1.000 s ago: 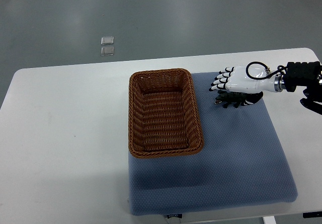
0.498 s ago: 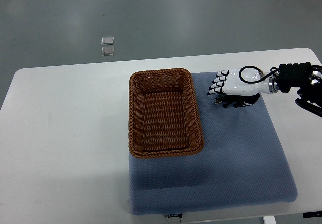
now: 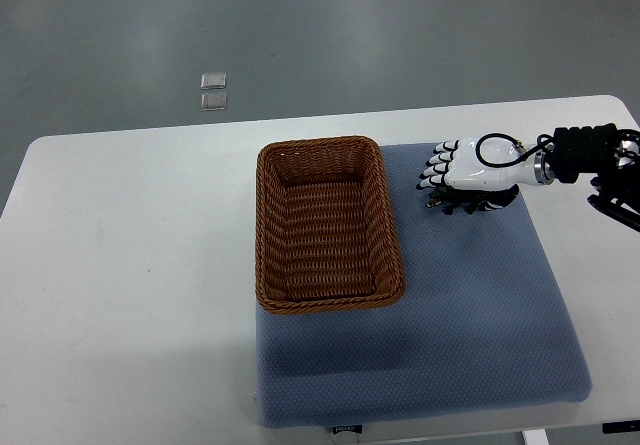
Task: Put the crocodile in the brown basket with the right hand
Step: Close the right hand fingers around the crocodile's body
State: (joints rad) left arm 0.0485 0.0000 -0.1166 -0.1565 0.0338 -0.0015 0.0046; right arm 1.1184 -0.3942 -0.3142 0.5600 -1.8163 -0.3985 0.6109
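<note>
Shifted a little toward the near edge of the counter [image 3: 130, 265] and slightly leftward since one second ago, as concerns the right hand [image 3: 468, 170]. Almost no change in the last half second, and none in the rest.

At the middle of the counter, over the left edge of the blue mat [image 3: 470, 335]: brown basket [image 3: 266, 227], long side running from far to near, nothing inside. Just right of its far right corner, separated from the rim by a strip of mat: the right hand, palm down, with its arm coming in from the right edge. Directly under the palm, and apparently touching it: the crocodile [image 3: 465, 204], dark, only partly showing at the near side of the hand, lying on the mat close to its far edge. Impossible to tell whether closed on the toy or only resting over it. No left hand in view.

Judged as the grasping step, not yet the carrying. Next, probably: secure the hold, lift clear of the mat, travel left over the right rim of the basket, high enough not to knock it, then release above the woven bottom. Only a short path, by the look of it.
</note>
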